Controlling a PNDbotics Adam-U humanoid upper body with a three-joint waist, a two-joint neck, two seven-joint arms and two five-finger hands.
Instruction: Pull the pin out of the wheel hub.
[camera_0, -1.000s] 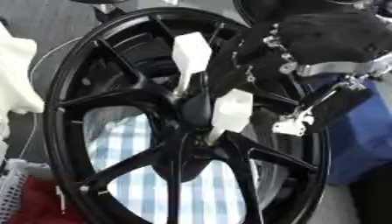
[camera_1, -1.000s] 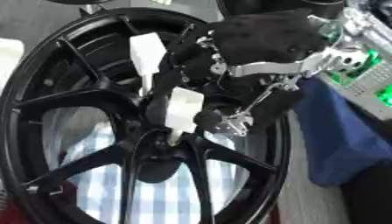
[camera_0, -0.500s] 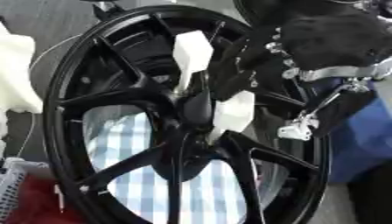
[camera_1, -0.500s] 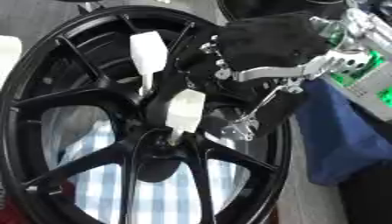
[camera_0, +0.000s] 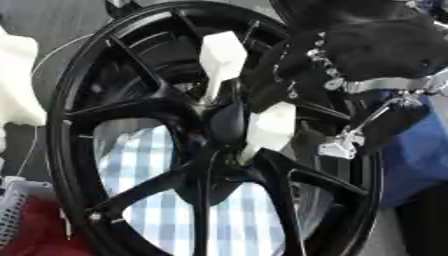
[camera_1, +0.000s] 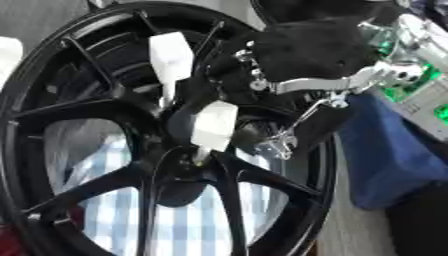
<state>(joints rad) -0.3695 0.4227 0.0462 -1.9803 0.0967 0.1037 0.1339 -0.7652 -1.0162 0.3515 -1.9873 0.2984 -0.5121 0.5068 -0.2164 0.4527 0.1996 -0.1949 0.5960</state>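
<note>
Wheel hub (camera_0: 210, 130), black and many-spoked, fills most of both views, standing tilted over a blue-and-white checked cloth (camera_0: 157, 200). Blue fabric (camera_1: 394, 155) lies to its right. The robot's right hand (camera_1: 306, 50) comes in from the upper right and reaches against the spokes near the centre; whether its fingers are spread or curled cannot be told. Two white pins stand in the hub: an upper pin (camera_0: 220, 52) and a lower pin (camera_0: 269, 125) just beside the centre.

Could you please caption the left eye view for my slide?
Right hand reaches over black wheel hub toward two white pins.
</note>
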